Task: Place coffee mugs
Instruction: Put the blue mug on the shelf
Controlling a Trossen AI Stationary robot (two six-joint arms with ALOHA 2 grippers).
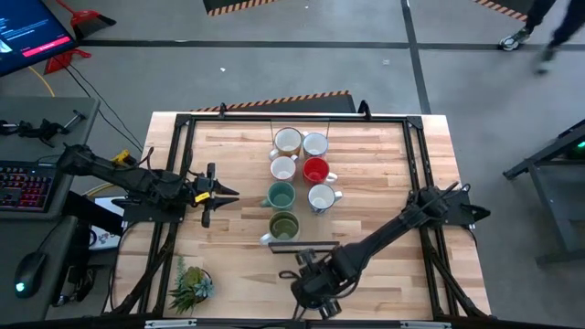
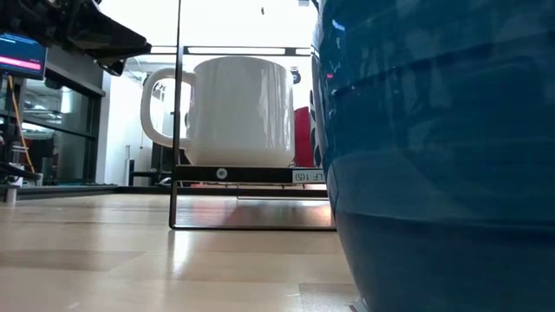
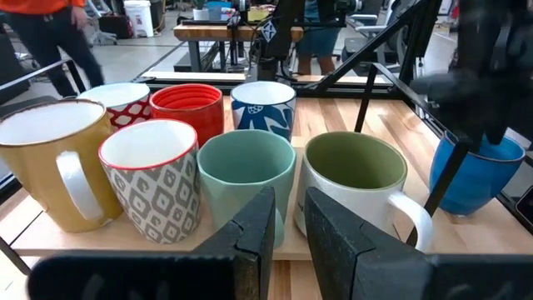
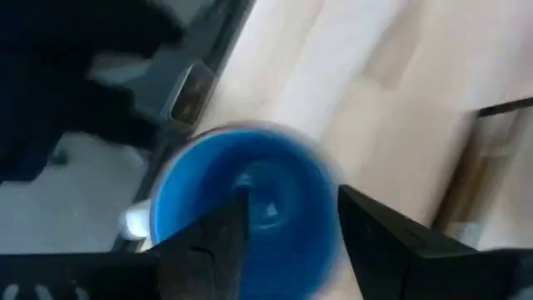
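my right gripper (image 4: 287, 221) hangs spread over the blue mug (image 4: 241, 208) at lower centre of the high view; my left gripper (image 3: 285, 225), fingers narrowly parted, faces the mug cluster (image 1: 297, 183) mid-table.

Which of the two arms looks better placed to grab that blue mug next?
The right one, probably. Its gripper hangs directly over the blue mug near the table's front edge, fingers open on either side of the rim. The left gripper sits off beside the grouped mugs, facing the teal mug.
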